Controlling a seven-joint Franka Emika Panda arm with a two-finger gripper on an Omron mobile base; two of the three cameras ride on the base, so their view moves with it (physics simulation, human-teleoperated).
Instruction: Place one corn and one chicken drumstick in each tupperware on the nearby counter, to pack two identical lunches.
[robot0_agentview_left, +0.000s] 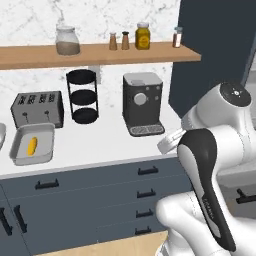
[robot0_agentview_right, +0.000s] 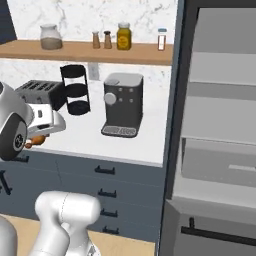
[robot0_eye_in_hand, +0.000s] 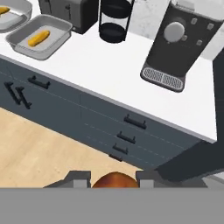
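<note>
The robot's tool is pinched on a reddish-brown chicken drumstick, whose rounded end bulges between the 2 dark fingertips at the bottom of the hand view; in the right base view its orange-brown bone end pokes out beside the white wrist, out over the front edge of the long white marbled counter.

By my judgement the task is about half done. The shallow light-grey rectangular tupperware tray already holds 1 yellow corn cob, and the deeper rounded light-grey tub, at the upper left corner of the hand view, shows a yellow piece that looks like the 2nd corn. No drumstick lies in the tray; the tub is cut off by the frame, so I cannot tell about it. The held drumstick is yet to be placed, and probably 1 more after it.

Both containers sit well to the left of the tool. Behind the tray stands a dark 4-slot toaster, then a black 3-tier round stand and a dark grey coffee machine. All stand toward the wall, so the front strip of counter gives a free path to the tray.
</note>
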